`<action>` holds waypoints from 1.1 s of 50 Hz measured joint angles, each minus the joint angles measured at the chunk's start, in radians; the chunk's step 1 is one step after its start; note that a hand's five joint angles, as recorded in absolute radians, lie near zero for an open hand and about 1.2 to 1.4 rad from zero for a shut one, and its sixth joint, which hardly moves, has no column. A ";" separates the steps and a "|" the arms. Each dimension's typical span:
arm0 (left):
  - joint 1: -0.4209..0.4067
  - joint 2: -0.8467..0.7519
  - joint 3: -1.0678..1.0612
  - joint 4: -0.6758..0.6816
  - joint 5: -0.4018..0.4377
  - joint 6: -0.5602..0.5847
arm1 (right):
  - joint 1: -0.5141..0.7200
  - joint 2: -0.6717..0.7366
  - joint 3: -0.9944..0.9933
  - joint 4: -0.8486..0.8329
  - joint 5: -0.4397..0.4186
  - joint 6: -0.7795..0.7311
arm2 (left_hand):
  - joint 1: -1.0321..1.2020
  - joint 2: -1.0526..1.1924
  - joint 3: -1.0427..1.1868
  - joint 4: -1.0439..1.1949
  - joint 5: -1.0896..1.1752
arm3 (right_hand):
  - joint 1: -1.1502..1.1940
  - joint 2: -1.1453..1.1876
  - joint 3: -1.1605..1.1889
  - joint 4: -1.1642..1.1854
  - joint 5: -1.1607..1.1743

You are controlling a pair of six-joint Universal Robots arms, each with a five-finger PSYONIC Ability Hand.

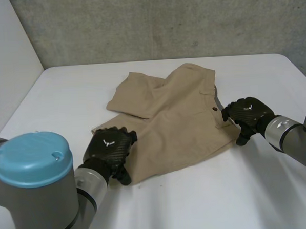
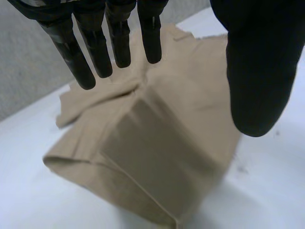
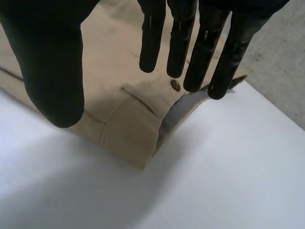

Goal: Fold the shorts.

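Observation:
Khaki shorts (image 1: pixel 168 119) lie spread out on the white table (image 1: pixel 209 199), waistband and a button (image 1: pixel 215 109) toward the right. My left hand (image 1: pixel 109 150) hovers over the near-left leg hem, its fingers (image 2: pixel 97 52) straight and its thumb (image 2: pixel 259 71) apart, with the shorts (image 2: pixel 157 157) under them and nothing gripped. At the waistband's right corner my right hand (image 1: pixel 248 114) is also open. Its fingers (image 3: pixel 181 43) hang above the shorts (image 3: pixel 119 119) near the button (image 3: pixel 175 85) and a pocket slit, clear of the cloth.
A grey concrete wall (image 1: pixel 163 21) runs behind the table's far edge and a white wall (image 1: pixel 6 55) stands at the left. Bare tabletop lies in front of the shorts and to their right (image 3: pixel 214 181).

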 measured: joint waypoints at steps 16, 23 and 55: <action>0.011 -0.076 -0.012 0.009 -0.002 0.000 | -0.006 0.112 -0.043 -0.101 -0.002 -0.027 | 0.065 0.062 0.062 0.063 0.060 | 0.091 0.103 0.105 0.105 0.102; 0.022 -0.102 -0.012 0.013 -0.005 0.001 | -0.005 0.131 -0.058 -0.098 -0.003 -0.028 | 0.066 0.065 0.064 0.067 0.066 | 0.302 0.346 0.344 0.346 0.316; 0.042 -0.220 0.046 0.064 -0.052 0.015 | -0.009 0.017 0.005 -0.067 0.016 -0.003 | 0.715 0.653 0.702 0.699 0.686 | 0.426 0.610 0.615 0.627 0.569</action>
